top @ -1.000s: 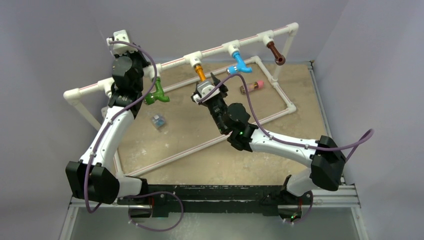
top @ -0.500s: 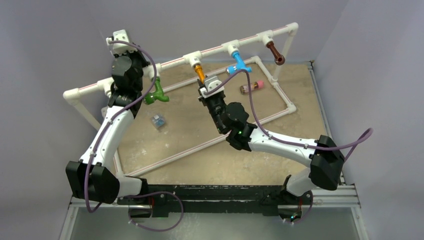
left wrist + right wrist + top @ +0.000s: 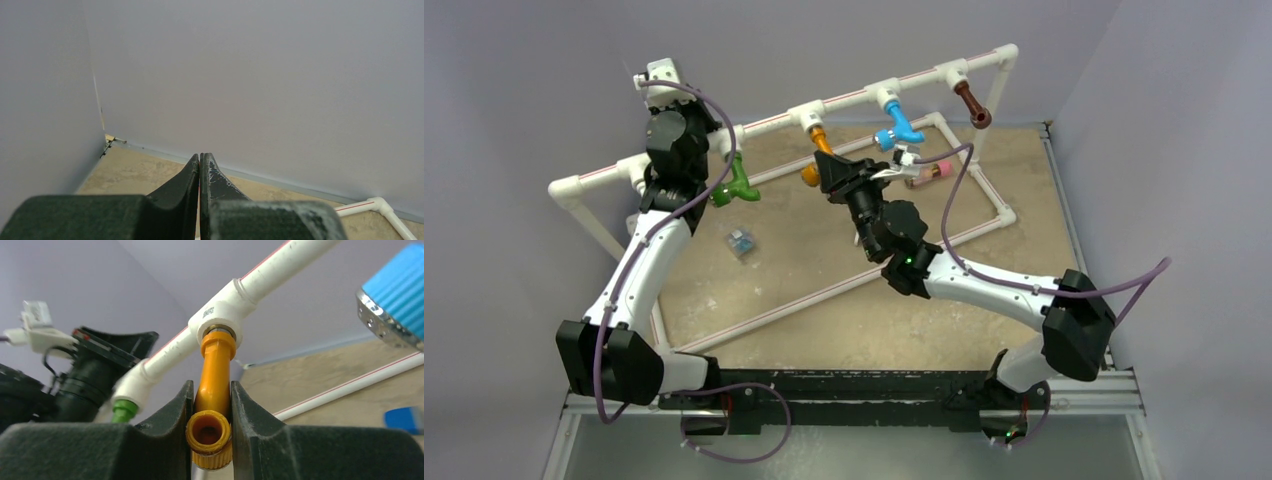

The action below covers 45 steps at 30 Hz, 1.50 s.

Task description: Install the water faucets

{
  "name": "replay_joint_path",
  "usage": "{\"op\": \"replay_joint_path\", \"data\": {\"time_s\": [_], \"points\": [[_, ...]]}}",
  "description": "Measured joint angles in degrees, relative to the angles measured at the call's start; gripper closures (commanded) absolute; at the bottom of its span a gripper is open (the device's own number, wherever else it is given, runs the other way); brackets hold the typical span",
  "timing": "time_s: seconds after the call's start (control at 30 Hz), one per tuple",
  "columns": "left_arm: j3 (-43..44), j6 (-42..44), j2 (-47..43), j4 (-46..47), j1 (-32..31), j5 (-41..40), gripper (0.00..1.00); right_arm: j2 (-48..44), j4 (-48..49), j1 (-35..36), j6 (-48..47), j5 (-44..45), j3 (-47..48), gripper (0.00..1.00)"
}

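Observation:
Four water faucets hang from the tee joints of a raised white pipe rail [image 3: 854, 98]: green [image 3: 736, 188], orange [image 3: 816, 150], blue [image 3: 898, 130] and brown [image 3: 973, 104]. My right gripper [image 3: 822, 172] is shut on the orange faucet. In the right wrist view its fingers [image 3: 186, 400] clamp the orange faucet [image 3: 214, 370] just below its tee joint [image 3: 220, 315], with the round nozzle facing the camera. The green faucet [image 3: 123, 410] and blue faucet [image 3: 400, 300] show at the sides. My left gripper [image 3: 200, 156] is shut on nothing, raised near the back wall above the rail's left end.
A small clear cylinder with a pink end [image 3: 927, 172] lies on the tan floor under the blue faucet. A small blue object [image 3: 741, 242] lies below the green faucet. A lower white pipe frame [image 3: 999, 205] rings the floor. Walls close in at the back and both sides.
My right gripper has closed on the orange faucet and rolled its wrist, swinging the faucet's ribbed end to the left. The left arm has not moved.

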Motion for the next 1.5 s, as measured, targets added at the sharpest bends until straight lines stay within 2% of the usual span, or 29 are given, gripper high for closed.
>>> {"op": "replay_joint_path", "data": {"time_s": [0.43,0.57,0.73,0.9,1.17,1.5], "points": [[-0.02,-0.17,-0.07,-0.04,0.02,0.24,1.0,0.02,3.65,-1.33,37.48,-1.18,-4.13,1.0],[-0.02,-0.2,-0.13,-0.11,0.02,0.37,1.0,0.0,3.58,-1.68,42.42,-1.99,-4.42,1.0],[-0.02,-0.2,-0.15,-0.17,0.04,0.39,1.0,-0.42,2.4,-1.9,44.33,-2.54,-4.42,0.59],[-0.07,-0.24,-0.52,-0.94,-0.13,1.07,1.0,-0.92,2.99,-1.97,46.29,-6.36,-4.42,0.31],[-0.09,-0.24,-0.61,-1.14,-0.13,1.29,1.0,-3.5,1.6,-2.05,46.25,-9.22,-4.81,0.15],[-0.09,-0.24,-0.59,-1.11,-0.13,1.29,1.0,-10.54,-4.94,-1.7,42.16,-14.01,-8.83,0.09]]}}
